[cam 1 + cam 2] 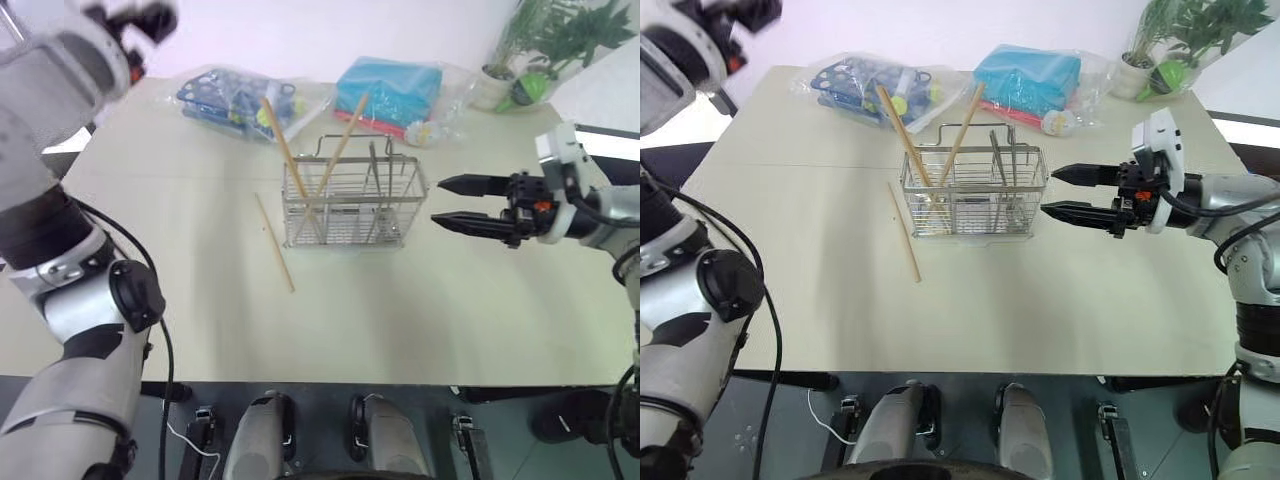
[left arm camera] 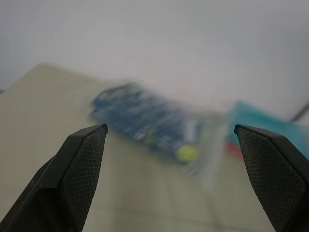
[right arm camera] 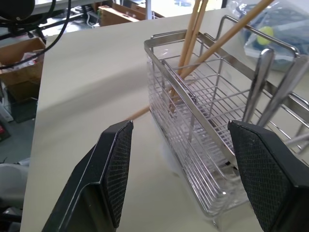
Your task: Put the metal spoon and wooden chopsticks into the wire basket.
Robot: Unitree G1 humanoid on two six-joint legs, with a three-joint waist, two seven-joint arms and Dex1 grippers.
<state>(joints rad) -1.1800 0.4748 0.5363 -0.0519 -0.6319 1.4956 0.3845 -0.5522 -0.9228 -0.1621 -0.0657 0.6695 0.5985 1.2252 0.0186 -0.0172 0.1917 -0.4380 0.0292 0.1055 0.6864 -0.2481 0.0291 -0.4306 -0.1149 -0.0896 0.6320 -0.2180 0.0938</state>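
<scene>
- Counter (image 1: 420,310): a pale beige top is carrying everything; its near edge is lying bare.
- Blue plastic-wrapped pack (image 1: 235,100): sitting at the far edge, roughly 11 o'clock from the basket. A teal wrapped pack (image 1: 390,90) is lying at about 1 o'clock from the basket, with a potted plant (image 1: 540,50) at the far corner beyond it.
- Wire basket (image 1: 352,205): standing upright near the counter's centre, handle up.
- Wooden chopsticks (image 1: 310,160): three are standing in the basket's left end, leaning apart and crossing low, tips sticking well above the rim. One loose chopstick (image 1: 274,243) is lying flat on the counter just beside the basket, at its 9 o'clock, running from far to near.
- Metal spoon (image 3: 258,77): slim silver handles are rising from the basket's right compartments; which one is the spoon I cannot tell.
- Right end effector (image 1: 450,203): hovering at the basket's 3 o'clock, near but not touching, fingers spread and holding nothing.
- Left end effector (image 2: 169,140): fingers standing wide apart, empty, facing the blue pack.
</scene>
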